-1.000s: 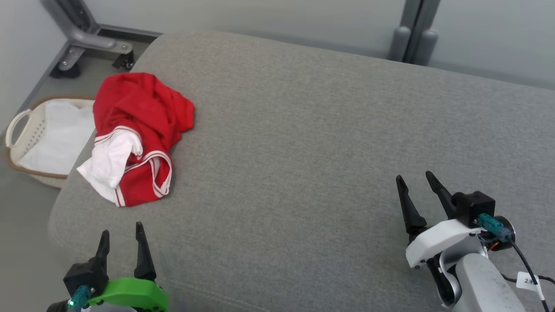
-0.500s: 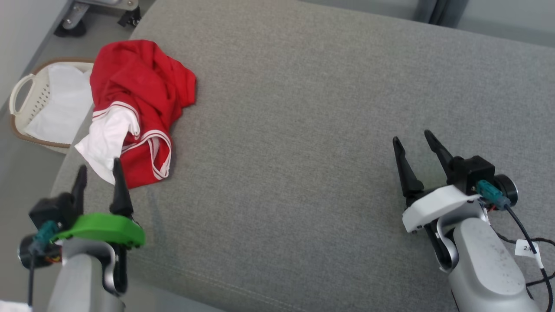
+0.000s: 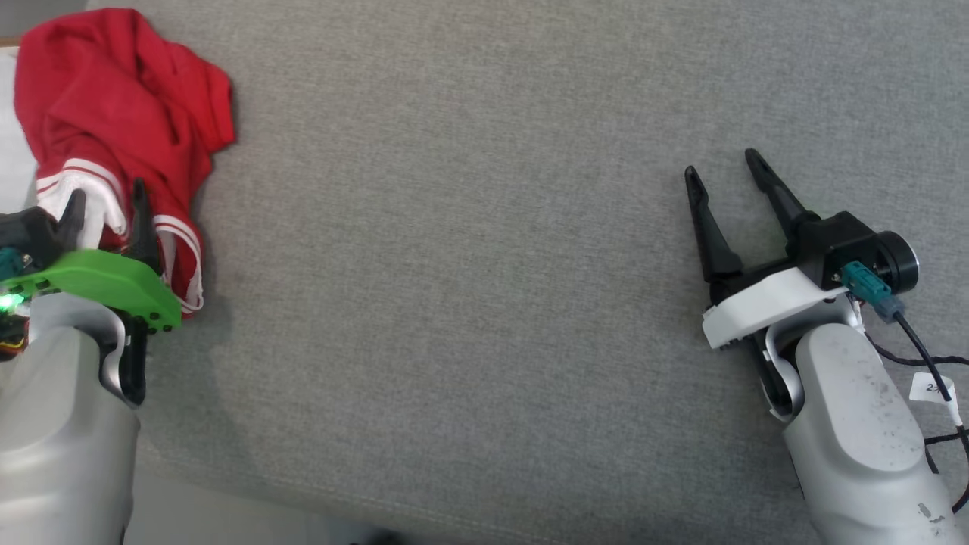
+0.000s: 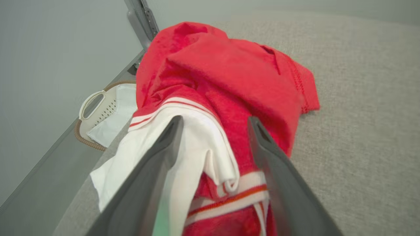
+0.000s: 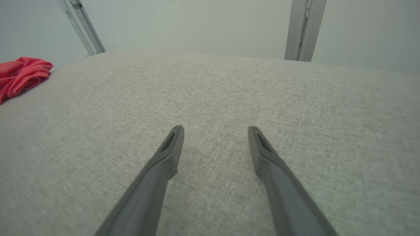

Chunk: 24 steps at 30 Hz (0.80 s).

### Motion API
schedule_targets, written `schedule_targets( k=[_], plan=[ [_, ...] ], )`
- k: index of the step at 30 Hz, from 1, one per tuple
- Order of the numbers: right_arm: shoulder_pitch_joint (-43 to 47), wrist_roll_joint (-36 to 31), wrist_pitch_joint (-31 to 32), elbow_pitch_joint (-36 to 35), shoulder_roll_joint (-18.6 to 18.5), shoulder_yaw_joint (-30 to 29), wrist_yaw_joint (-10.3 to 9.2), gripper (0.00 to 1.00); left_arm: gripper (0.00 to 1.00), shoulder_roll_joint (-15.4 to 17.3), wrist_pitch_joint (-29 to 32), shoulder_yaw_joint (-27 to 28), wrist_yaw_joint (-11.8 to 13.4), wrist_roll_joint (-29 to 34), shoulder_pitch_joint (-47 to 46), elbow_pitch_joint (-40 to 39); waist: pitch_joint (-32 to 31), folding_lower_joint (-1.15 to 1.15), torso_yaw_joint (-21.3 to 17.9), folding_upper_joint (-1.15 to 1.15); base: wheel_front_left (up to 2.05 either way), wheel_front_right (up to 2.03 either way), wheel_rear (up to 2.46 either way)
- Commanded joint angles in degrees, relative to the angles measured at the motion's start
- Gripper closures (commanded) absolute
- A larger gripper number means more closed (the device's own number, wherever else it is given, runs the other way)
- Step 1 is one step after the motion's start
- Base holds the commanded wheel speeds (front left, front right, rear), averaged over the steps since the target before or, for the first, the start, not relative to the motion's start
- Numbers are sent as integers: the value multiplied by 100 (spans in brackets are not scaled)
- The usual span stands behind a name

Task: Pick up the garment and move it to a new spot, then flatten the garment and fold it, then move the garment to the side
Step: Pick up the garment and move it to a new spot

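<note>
One crumpled red-and-white garment [image 3: 113, 113] on grey cushion [image 3: 484, 227]; left gripper [image 3: 107, 193] at it, right gripper [image 3: 721, 163] well apart, both jaws spread.

1. Your head view looks steeply down on the grey cushion [image 3: 484, 227], left gripper [image 3: 107, 192] at its left edge, right gripper [image 3: 721, 163] at right.
2. Your left wrist view sits close over the garment [image 4: 229, 82], facing the basket [image 4: 105, 111] and wall [image 4: 49, 65].
3. Your right wrist view skims low across the cushion; all three share the garment.
</note>
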Motion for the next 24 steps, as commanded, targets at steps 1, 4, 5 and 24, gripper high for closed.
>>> schedule_targets(
  k=[1, 4, 5, 24],
  plan=[
    [48, -44, 6, 94, -85, -63, -13, 0, 0, 93, 46, 21, -14, -85, -164, 299, 273, 0, -307, 0, 0, 0, 0],
    [99, -19, 11, 103, -90, -103, -13, 0, 0, 49, 221, -8, -13, -242, -287, 907, 260, 0, -377, 0, 0, 0, 0],
    [128, -8, 12, 107, -89, -122, -13, 0, 0, 21, 239, -29, -14, -282, -310, 1066, 238, 0, -392, 0, 0, 0, 0],
    [693, 367, 4, 137, 27, -304, -12, 0, 100, 254, -123, -520, -15, 341, -225, -1067, -1035, 0, -642, 0, 0, 0, 0]
  ],
)
